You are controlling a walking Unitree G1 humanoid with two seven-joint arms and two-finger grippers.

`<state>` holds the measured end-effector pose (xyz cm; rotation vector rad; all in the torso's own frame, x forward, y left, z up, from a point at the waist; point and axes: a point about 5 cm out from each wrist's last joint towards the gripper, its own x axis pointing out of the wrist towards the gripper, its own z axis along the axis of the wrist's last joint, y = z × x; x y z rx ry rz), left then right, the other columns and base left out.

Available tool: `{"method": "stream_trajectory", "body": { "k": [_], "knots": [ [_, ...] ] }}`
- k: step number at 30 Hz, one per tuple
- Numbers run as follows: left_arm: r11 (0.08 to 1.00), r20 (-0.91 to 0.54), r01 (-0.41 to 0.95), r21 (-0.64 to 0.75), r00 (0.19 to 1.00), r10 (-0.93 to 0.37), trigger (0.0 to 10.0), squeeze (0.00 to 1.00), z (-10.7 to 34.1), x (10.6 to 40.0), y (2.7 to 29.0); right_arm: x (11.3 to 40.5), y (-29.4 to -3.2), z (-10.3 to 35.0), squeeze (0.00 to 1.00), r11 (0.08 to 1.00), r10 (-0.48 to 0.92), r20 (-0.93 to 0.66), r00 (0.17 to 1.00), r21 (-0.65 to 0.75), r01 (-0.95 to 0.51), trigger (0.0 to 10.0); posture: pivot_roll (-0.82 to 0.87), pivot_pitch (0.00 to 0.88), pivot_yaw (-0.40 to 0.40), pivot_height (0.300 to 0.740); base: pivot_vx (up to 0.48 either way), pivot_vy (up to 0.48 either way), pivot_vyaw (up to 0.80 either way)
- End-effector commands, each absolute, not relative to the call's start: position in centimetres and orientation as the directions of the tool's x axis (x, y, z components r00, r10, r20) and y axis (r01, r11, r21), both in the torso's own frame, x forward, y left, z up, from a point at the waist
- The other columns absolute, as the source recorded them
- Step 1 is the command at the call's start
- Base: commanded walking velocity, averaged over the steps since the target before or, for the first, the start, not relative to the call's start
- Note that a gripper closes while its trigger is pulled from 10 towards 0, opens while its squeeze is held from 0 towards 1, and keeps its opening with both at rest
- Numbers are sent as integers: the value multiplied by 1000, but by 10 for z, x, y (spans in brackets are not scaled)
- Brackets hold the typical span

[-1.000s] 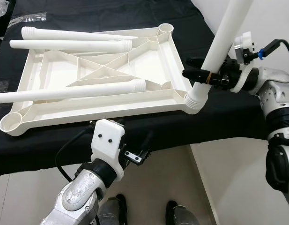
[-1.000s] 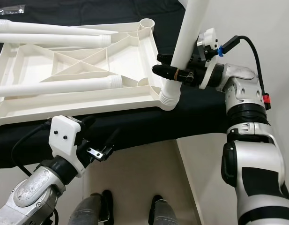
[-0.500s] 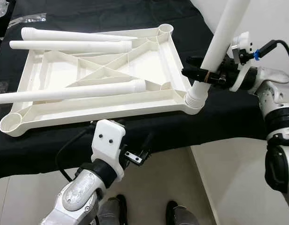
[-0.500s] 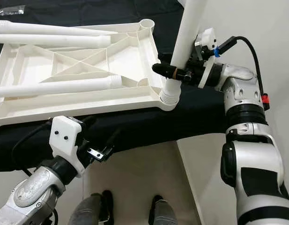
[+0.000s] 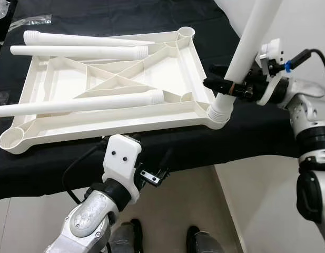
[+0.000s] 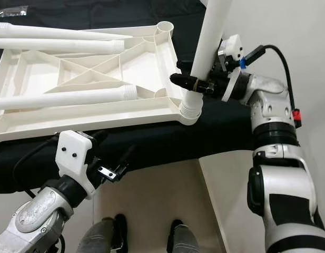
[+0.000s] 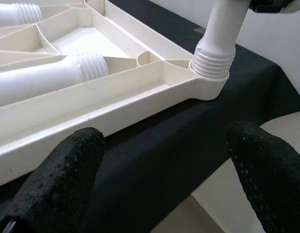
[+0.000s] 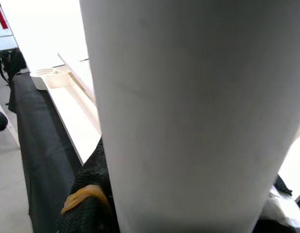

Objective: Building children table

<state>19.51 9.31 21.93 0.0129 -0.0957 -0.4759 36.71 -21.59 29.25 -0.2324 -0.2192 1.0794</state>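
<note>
Screwing a table leg [image 5: 246, 50] into the upturned tabletop's [image 5: 57, 79] near-right corner socket [image 5: 219, 113].
Right tool [image 5: 225, 84] clamps the leg near-upright; left tool [image 7: 164, 165] gapes wide above the worktop [image 5: 257, 132] edge.

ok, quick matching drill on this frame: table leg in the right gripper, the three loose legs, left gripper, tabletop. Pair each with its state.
Things:
1. upright leg
2. three loose legs
3. left gripper
4. tabletop

States:
A. lying flat on the upturned frame
B. open, above the black-covered edge, holding nothing
C. underside up on the black cloth
D. threaded end in a corner socket, clamped by the right gripper

Pairs: 1-D, 2-A, 3-B, 4-C
</note>
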Motion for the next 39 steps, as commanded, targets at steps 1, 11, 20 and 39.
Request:
{"method": "stream_trajectory", "body": {
  "k": [1, 11, 20, 39],
  "knots": [
    [887, 91, 460, 39, 882, -462, 10000, 0, 219, 194, 93, 369, -218, 268, 0, 490, 865, 12, 502, -232, -840, 10000, 153, 309, -23, 740, 0, 0, 0],
    [890, 93, 453, 44, 885, -455, 10000, 0, 220, 194, 94, 382, -225, 256, 0, 700, 699, 22, 715, -221, -679, 10000, 153, 312, -22, 740, 0, 0, 0],
    [893, 97, 448, 50, 887, -451, 10000, 0, 221, 196, 96, 391, -224, 255, 0, 822, 545, 32, 838, -216, -527, 10000, 153, 316, -23, 740, 0, 0, 0],
    [896, 100, 440, 56, 891, -443, 10000, 0, 221, 196, 97, 405, -226, 246, 0, 966, 253, 62, 965, -74, -248, 10000, 153, 318, -28, 740, 0, 0, 0]
  ]
}}
